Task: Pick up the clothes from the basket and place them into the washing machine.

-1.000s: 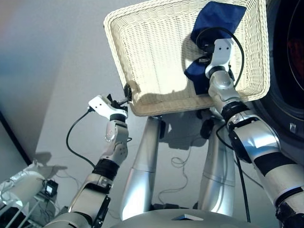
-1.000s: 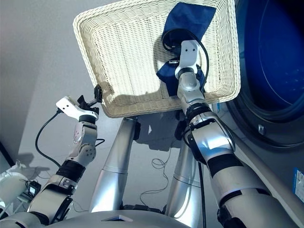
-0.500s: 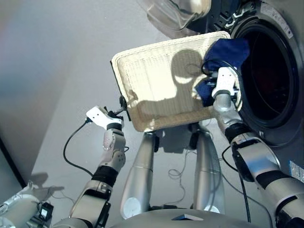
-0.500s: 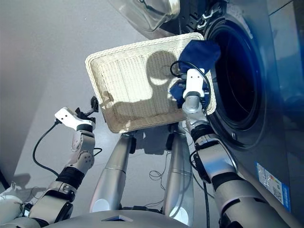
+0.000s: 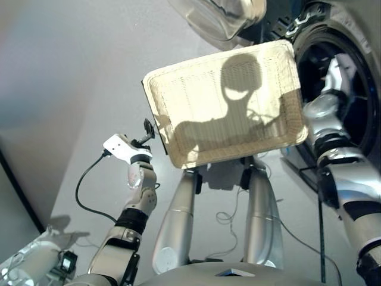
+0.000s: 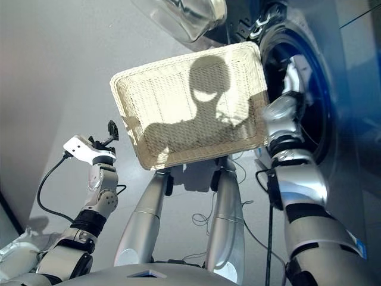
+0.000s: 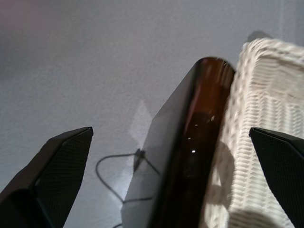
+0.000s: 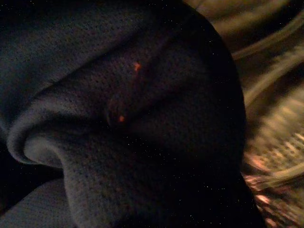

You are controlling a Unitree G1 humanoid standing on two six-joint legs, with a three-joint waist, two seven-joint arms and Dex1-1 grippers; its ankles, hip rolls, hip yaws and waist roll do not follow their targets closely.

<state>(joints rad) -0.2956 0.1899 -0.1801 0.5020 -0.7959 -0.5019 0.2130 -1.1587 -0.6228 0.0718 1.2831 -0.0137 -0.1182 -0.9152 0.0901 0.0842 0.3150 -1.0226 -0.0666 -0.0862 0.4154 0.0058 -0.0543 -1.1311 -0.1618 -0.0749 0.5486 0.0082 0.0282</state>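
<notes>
Our left fingers are spread wide apart with nothing between them, and through the gap we see the near corner of the basket and a dark shiny bar beside its rim. Our left gripper hangs just beside that corner of the basket but does not touch it. Our right arm reaches past the right side of the basket and goes into the round drum hole of the washing machine. We cannot see our right fingers from the head views, because they are inside the hole. In the right wrist view a dark blue cloth fills almost everything and hides our right fingers, so we cannot tell if they are squeezing it or spread. Next to the cloth a little bit of shiny drum metal shows. The basket has no clothes in it, only our shadow on its woven bottom. Above the basket the round glass door stands open.
</notes>
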